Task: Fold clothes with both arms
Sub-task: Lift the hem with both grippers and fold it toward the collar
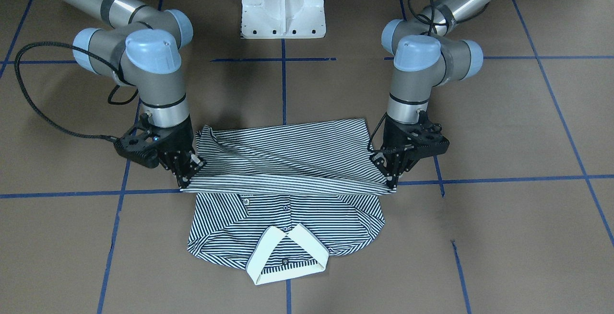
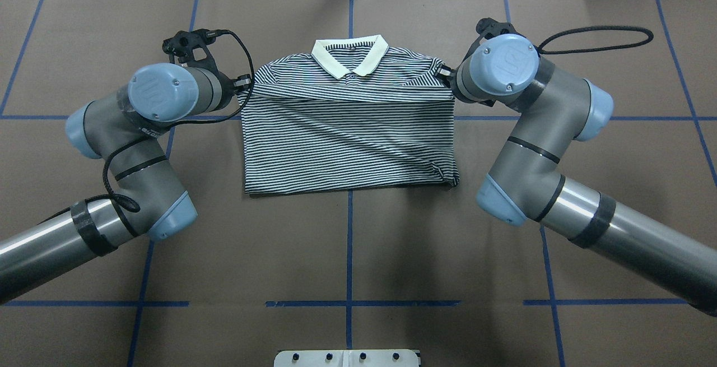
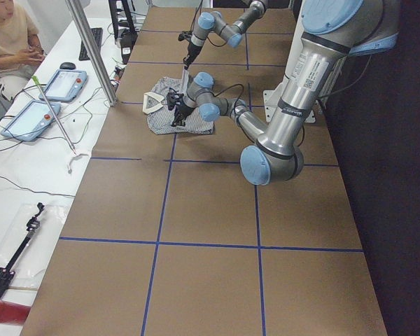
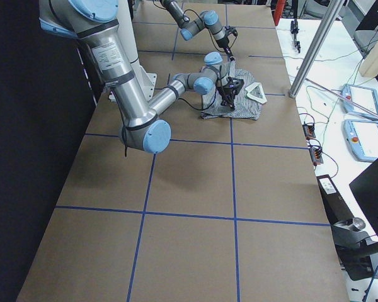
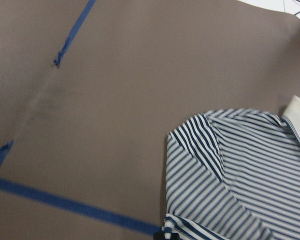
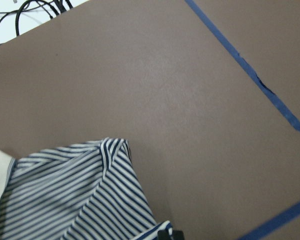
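The navy-and-white striped polo shirt [image 1: 288, 160] lies on the brown table, its cream collar [image 1: 287, 256] towards the operators' side. Its lower half is folded up over the chest, and the folded edge stops just below the placket. My left gripper [image 1: 392, 185] is shut on one corner of that folded edge. My right gripper [image 1: 184, 182] is shut on the other corner. In the overhead view the shirt [image 2: 347, 131] lies between the left gripper [image 2: 246, 82] and the right gripper [image 2: 445, 73]. The wrist views show the shirt's shoulders [image 5: 230, 165] [image 6: 75, 190].
The white pedestal base [image 1: 283, 7] stands behind the shirt. Blue tape lines [image 1: 503, 180] cross the brown table. A side bench with tablets [image 3: 49, 91], cables and a metal pole [image 3: 91, 49] runs along the far edge, where an operator [image 3: 7, 35] sits.
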`<state>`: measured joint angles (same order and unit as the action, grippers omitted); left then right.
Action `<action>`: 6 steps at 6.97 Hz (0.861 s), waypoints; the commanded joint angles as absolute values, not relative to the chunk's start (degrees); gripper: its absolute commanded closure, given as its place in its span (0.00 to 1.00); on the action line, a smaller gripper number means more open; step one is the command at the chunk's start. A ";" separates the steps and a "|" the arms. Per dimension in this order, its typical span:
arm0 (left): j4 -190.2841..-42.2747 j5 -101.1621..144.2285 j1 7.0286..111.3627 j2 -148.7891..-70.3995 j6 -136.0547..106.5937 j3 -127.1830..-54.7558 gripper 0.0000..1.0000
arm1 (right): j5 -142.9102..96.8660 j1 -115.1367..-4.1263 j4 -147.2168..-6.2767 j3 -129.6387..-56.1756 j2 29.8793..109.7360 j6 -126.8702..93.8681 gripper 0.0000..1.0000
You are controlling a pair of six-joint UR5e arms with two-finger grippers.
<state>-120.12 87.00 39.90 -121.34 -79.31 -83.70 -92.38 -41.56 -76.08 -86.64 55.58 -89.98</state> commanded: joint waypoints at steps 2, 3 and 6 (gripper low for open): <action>-122.17 86.92 41.66 -123.31 -78.31 -79.63 1.00 | -92.55 -44.38 -75.94 -77.26 49.92 -87.02 1.00; -122.34 86.92 41.66 -124.18 -78.22 -78.15 1.00 | -92.64 -44.30 -75.94 -76.12 49.57 -86.84 1.00; -126.83 86.92 41.66 -126.74 -77.96 -72.51 1.00 | -92.64 -44.03 -75.85 -72.60 48.08 -86.05 1.00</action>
